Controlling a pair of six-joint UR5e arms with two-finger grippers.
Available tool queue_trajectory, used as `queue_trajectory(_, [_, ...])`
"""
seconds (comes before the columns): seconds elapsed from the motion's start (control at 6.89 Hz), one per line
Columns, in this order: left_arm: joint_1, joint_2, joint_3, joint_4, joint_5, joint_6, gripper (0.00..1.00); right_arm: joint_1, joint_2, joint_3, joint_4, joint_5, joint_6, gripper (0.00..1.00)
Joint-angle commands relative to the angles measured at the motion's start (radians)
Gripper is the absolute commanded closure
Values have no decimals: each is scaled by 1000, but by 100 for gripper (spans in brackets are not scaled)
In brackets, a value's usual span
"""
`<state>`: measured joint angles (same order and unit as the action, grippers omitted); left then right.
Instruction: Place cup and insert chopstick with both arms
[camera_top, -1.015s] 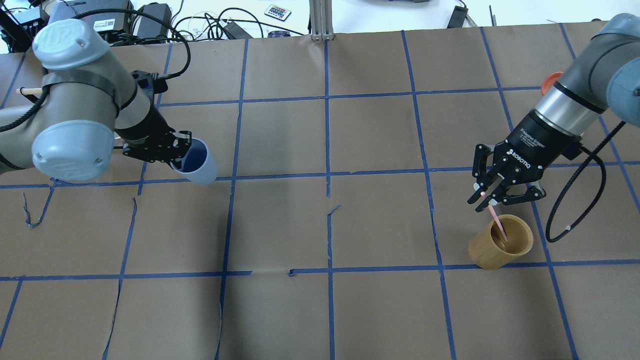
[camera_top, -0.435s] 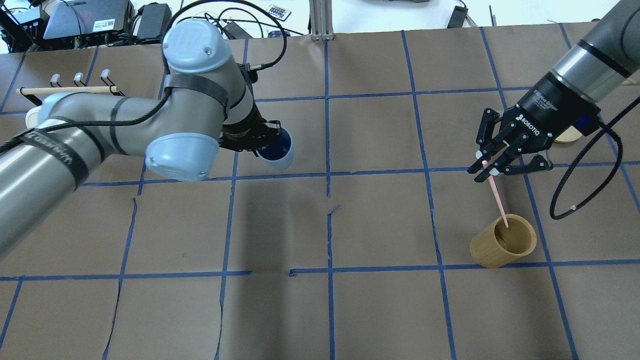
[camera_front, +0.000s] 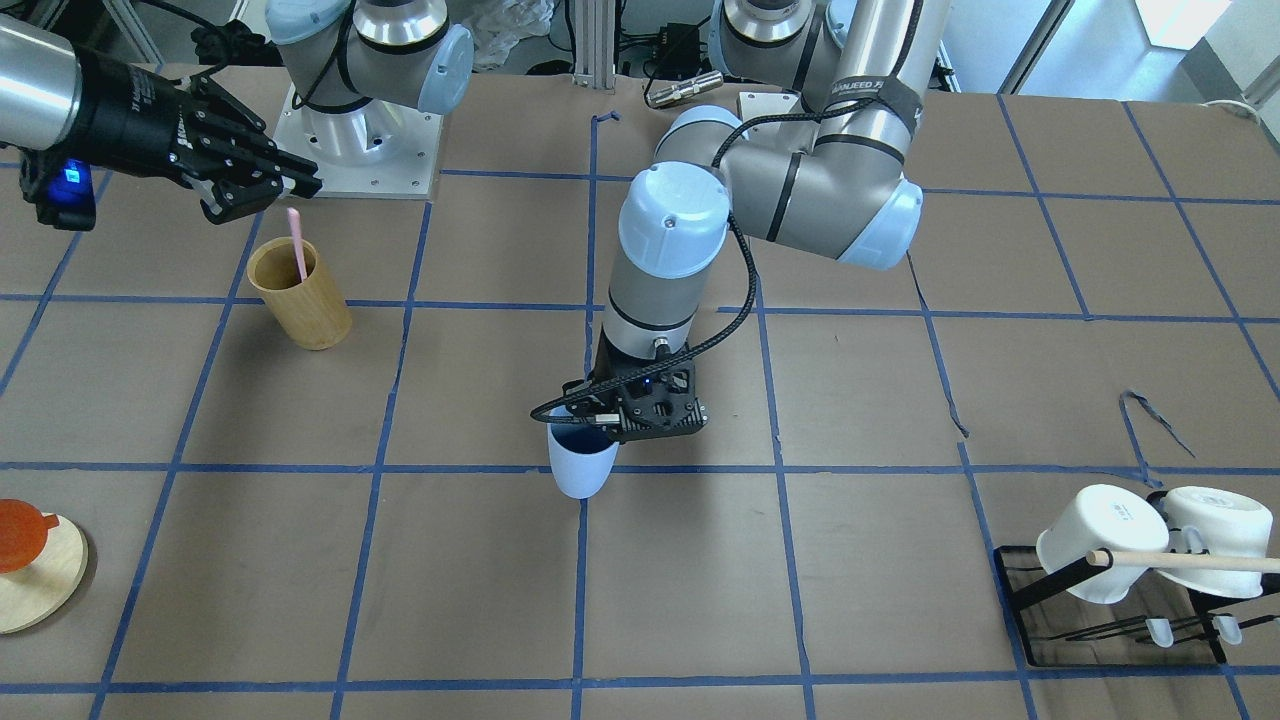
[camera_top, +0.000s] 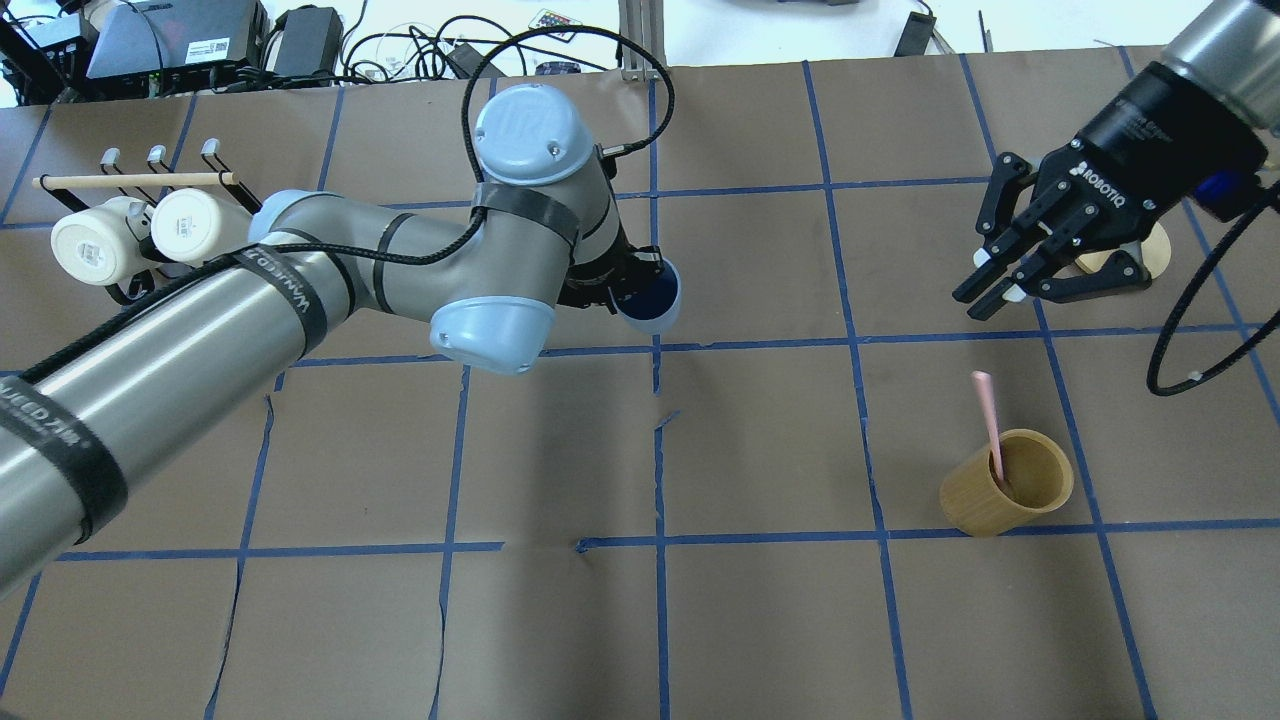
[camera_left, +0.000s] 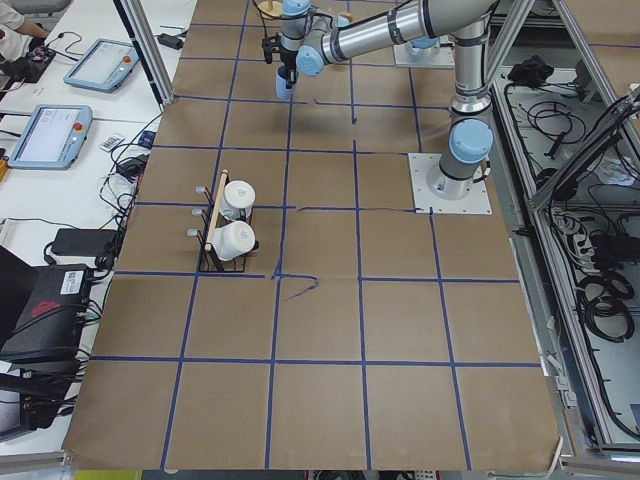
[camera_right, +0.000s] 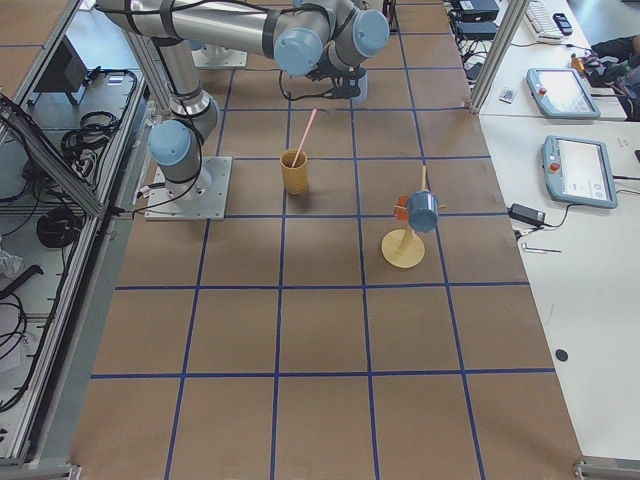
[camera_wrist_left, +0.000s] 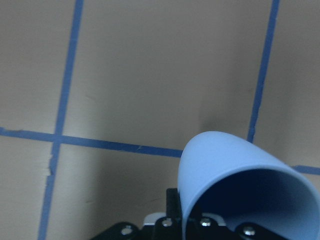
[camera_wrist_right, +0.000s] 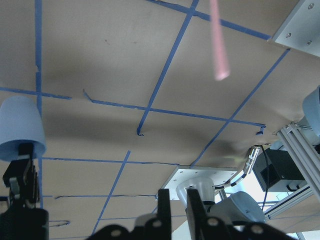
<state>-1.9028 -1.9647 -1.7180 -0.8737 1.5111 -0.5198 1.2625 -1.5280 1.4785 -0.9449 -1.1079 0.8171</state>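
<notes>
- Centre of the front-facing view: left gripper (camera_front: 603, 432) pointing down, clenched on the rim of the cup (camera_front: 582, 468).
- Cup light blue outside and dark inside, mouth up and slightly tilted, by a crossing of 2 blue tape lines near the middle of the table (camera_top: 760, 620).
- Cannot tell whether the cup's base touches the brown paper.
- Left arm (camera_top: 250, 320) stretching from the lower left edge of the overhead view to its centre.
- Upper right of the overhead view: right gripper (camera_top: 995, 285) with its 2 fingers only a narrow gap apart, grasping nothing, well apart from the chopstick (camera_top: 989, 415).
- Chopstick pale pink, in the lower right of the overhead view, lower end inside the bamboo cylinder (camera_top: 1005, 492), leaning on its rim, upper end sticking out free.
- Bamboo cylinder upright on the table, well apart from the cup.
- Left edge of the overhead view: 2 white mugs (camera_top: 140, 235) on a black rack, beside a wooden dowel (camera_top: 135, 181).
- Lower left corner of the front-facing view: round wooden base (camera_front: 40, 585) with an orange object on it.
</notes>
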Motion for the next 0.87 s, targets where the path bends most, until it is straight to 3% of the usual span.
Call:
queue_trajectory(0.0, [-19,-46,27,-2,11,1,100,1,0,-44,28,86,-16,76])
queue_trajectory(0.29, [-18,-37,41,-89,17,52,100,2,5,-37,18,47,-45,76])
queue_trajectory(0.44, [-18,-42,53,-100,17,57,100,3,6,-35,23,-45,-115,72])
queue_trajectory(0.58, [-16,-48,58,-108,17,73,100,3,6,-12,23,-231,-230,46])
queue_trajectory(0.73, [-16,-59,60,-108,17,73,100,3,6,11,15,-281,-258,46])
